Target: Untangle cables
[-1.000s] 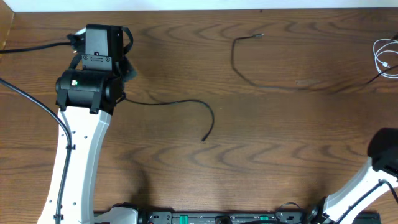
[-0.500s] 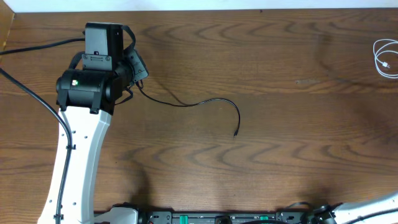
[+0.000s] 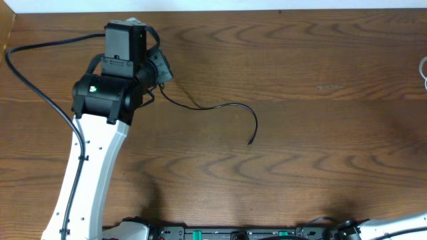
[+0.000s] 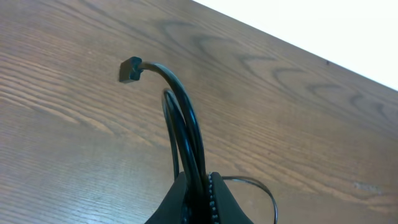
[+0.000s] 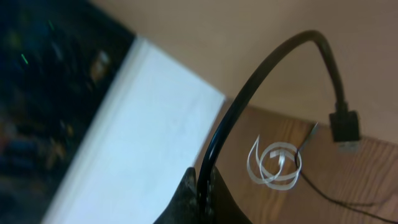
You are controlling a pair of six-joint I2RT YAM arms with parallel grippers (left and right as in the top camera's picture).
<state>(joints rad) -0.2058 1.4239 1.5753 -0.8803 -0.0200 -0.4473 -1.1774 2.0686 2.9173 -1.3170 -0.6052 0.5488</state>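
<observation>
My left gripper [image 3: 157,69] is shut on a thin black cable [image 3: 227,107] at the back left of the table. The cable trails right and curls down to a free plug end [image 3: 250,142]. In the left wrist view the fingers [image 4: 200,198] pinch this cable [image 4: 186,124], and its short end arches up to a small plug [image 4: 129,70]. My right gripper [image 5: 204,193] is shut on another black cable [image 5: 249,99] with a plug [image 5: 345,127] held in the air. A coiled white cable [image 5: 274,163] lies on the table beyond it. The right gripper is out of the overhead view.
The wooden table [image 3: 300,173] has a white wall along its far edge [image 3: 267,5]. A sliver of the white cable shows at the table's right edge [image 3: 424,67]. A thin black cord [image 5: 339,199] runs beside the white coil. The arm bases sit at the front edge [image 3: 233,233].
My left gripper has moved right and back, dragging its black cable along. The second black cable and the right wrist have left the overhead view. The white cable has slid almost off the right edge.
</observation>
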